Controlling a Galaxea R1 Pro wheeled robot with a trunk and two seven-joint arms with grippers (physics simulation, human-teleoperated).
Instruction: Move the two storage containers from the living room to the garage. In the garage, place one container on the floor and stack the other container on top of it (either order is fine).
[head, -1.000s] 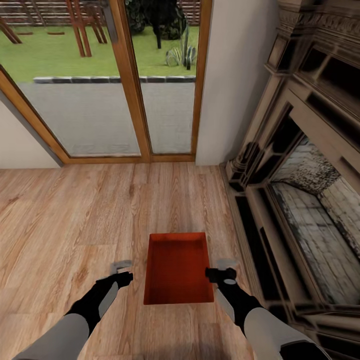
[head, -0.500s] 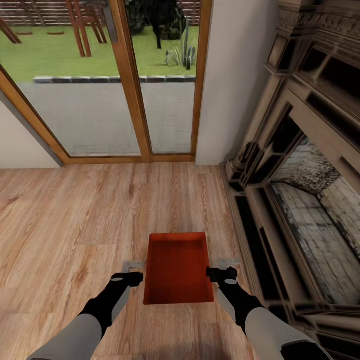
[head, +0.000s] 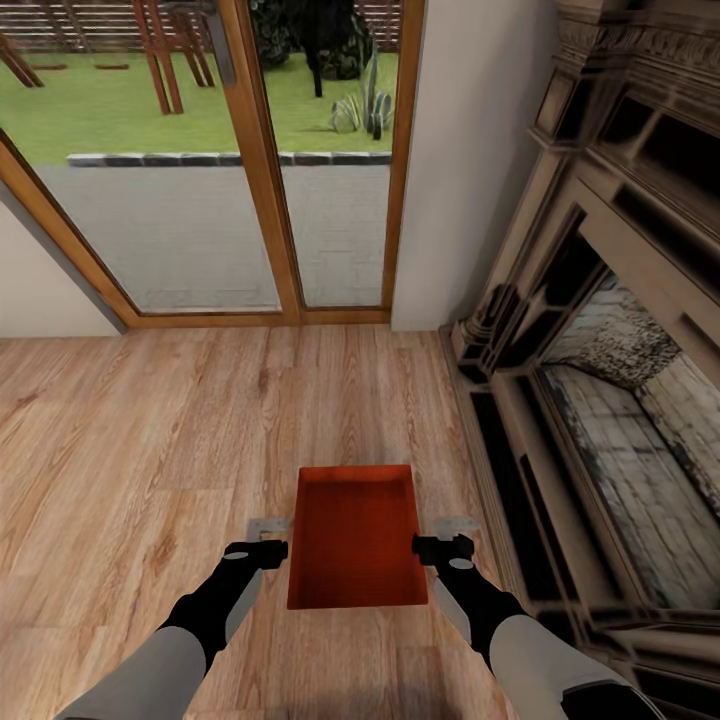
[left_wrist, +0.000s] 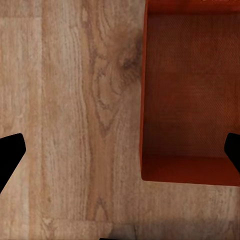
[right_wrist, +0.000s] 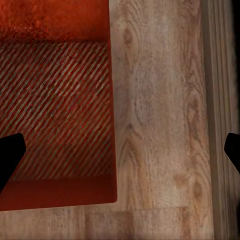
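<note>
One red-orange open-top storage container (head: 355, 535) sits on the light wood floor of the living room, just in front of me; it is empty. My left gripper (head: 268, 537) is open at the bin's left long wall. In the left wrist view the container (left_wrist: 190, 100) has one dark fingertip (left_wrist: 233, 150) over its inside and the other out over the planks. My right gripper (head: 445, 535) is open at the right long wall. In the right wrist view the container (right_wrist: 55, 110) wall runs between the two spread fingertips (right_wrist: 10, 155).
A dark carved fireplace surround (head: 600, 400) runs along the right, close to the bin and my right arm. Wood-framed glass doors (head: 200, 200) to a garden stand ahead, beside a white wall pier (head: 460, 150). Open plank floor (head: 130, 450) stretches to the left.
My left gripper has moved right, from well clear of the bin to its left wall. The right gripper and the container have hardly moved.
</note>
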